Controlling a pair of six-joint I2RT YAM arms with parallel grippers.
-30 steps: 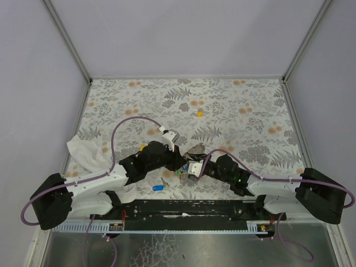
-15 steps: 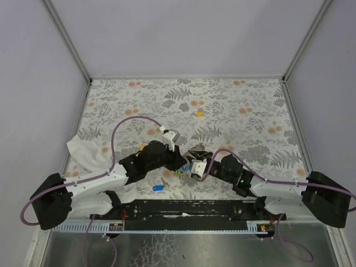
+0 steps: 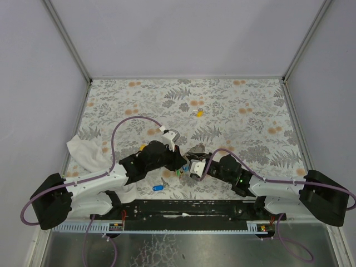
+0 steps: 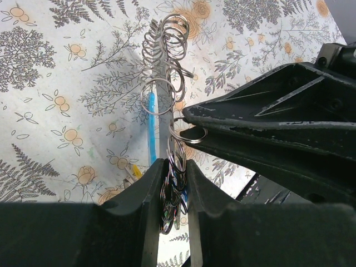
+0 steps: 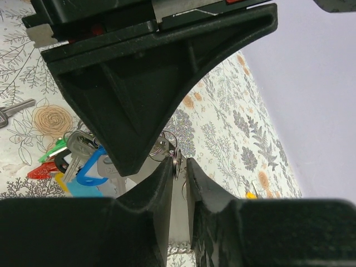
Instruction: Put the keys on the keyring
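The keyring [image 4: 177, 154] is up off the desk [image 3: 250, 111], low in the middle of the top view, right between the two arms. Its row of metal rings runs up the middle of the left wrist view. A bunch of keys [image 5: 78, 161] hangs by it: green, red and blue heads show at the lower left of the right wrist view.

The left gripper [image 4: 173, 167] is clamped on the stack of thin rings at the bottom of the row. The right gripper [image 5: 178, 164] comes in from the right side, and its tips are pinched together on one small ring.

A few keys lie alone on the desk. A yellow key [image 3: 198, 113] sits well apart, above the middle of the top view. A blue key [image 3: 158, 187] lies near the bottom, under the left arm.

What could go wrong? The ring is thin and smooth, so it could slip out of the pinch. If the arms pull apart too hard, the rings could bend or come apart, or the bunch could swing and drop.
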